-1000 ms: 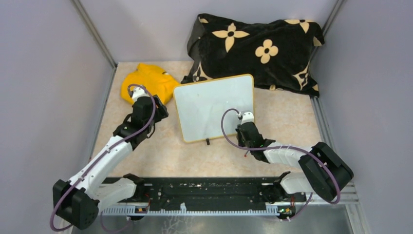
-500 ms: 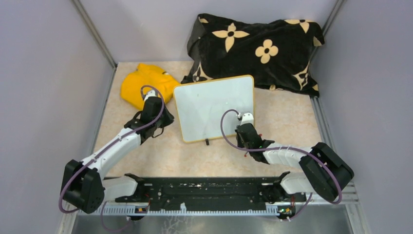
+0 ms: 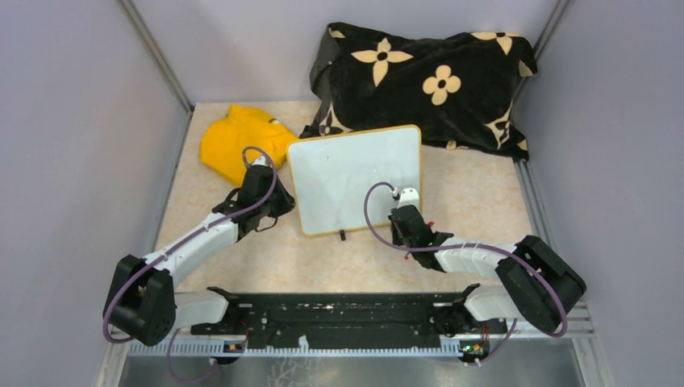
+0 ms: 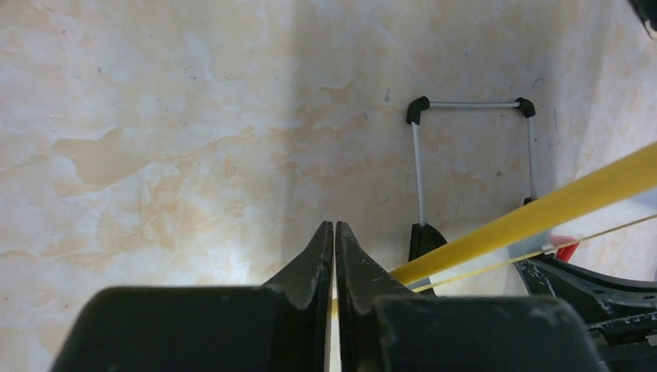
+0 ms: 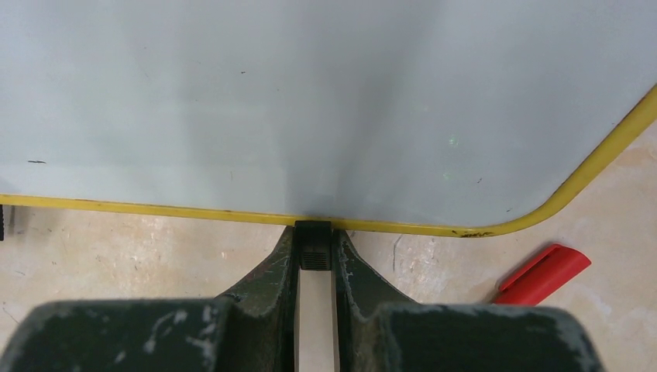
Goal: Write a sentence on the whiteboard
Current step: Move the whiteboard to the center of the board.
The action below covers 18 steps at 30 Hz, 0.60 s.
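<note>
The whiteboard (image 3: pixel 355 173), white with a yellow rim, sits mid-table, and its face is blank; no sentence is in view. My left gripper (image 3: pixel 284 205) is at the board's left edge. In the left wrist view its jaws (image 4: pixel 334 226) are almost together, with a sliver of the yellow rim (image 4: pixel 542 209) between them. The board's wire stand (image 4: pixel 472 105) shows beyond. My right gripper (image 3: pixel 403 216) is at the near edge. Its fingers (image 5: pixel 314 232) are shut on a black clip foot (image 5: pixel 313 246) under the rim.
A red marker piece (image 5: pixel 542 275) lies on the table beside my right gripper. A yellow cloth (image 3: pixel 238 141) lies at the back left and a black flowered blanket (image 3: pixel 427 76) at the back. Grey walls stand on both sides. A black rail (image 3: pixel 339 314) runs along the front.
My left arm swung right from the yellow cloth to the board's left edge, and its jaws closed. The right arm and board stayed put.
</note>
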### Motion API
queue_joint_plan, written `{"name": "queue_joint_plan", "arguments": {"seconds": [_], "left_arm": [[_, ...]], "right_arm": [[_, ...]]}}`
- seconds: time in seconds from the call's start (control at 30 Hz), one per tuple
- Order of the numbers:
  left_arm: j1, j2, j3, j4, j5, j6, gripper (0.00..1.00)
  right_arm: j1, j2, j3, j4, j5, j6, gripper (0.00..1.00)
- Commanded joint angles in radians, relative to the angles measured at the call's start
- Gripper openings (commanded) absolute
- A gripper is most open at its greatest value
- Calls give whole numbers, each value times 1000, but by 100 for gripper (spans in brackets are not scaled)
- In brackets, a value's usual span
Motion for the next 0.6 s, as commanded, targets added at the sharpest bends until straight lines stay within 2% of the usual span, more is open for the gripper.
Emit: {"name": "queue_joint_plan", "arguments": {"seconds": [0.0, 0.3, 0.57], "left_arm": [[-13, 5, -25, 62, 50, -23, 7], [-30, 0, -57, 96, 71, -37, 0], [-44, -3, -78, 126, 88, -49, 0]], "right_arm": [[24, -11, 49, 29, -11, 35, 0], [37, 3, 69, 25, 2, 36, 0], [47, 12, 79, 22, 8, 37, 0]]}}
